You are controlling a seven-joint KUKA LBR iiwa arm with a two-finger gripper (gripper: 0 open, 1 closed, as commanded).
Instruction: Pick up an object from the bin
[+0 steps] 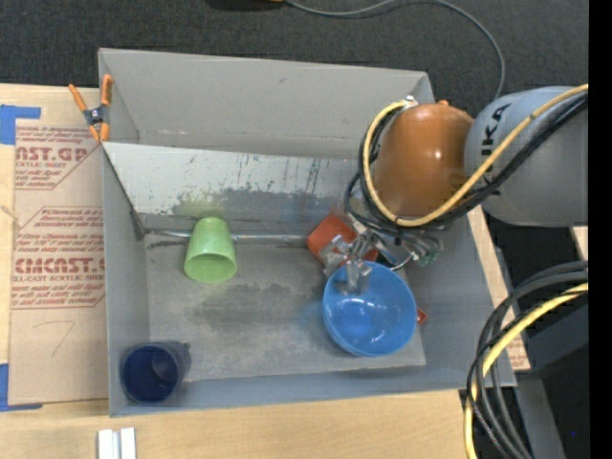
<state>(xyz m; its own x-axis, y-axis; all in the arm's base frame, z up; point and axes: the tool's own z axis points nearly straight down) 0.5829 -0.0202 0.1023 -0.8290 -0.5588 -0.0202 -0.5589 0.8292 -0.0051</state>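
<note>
My gripper (356,268) hangs over the far rim of a light blue bowl (370,312) that lies at the bin's right front. Its metal fingers (339,252) point down at the bowl's edge, and I cannot tell how far apart they stand. Just behind the gripper, an orange-red object (328,233) lies partly hidden under the arm. A small red bit (421,317) peeks out at the bowl's right side.
A light green cup (209,251) lies on its side at the left middle of the bin. A dark blue cup (150,372) stands in the front left corner. The arm's orange cover and cables crowd the right rear.
</note>
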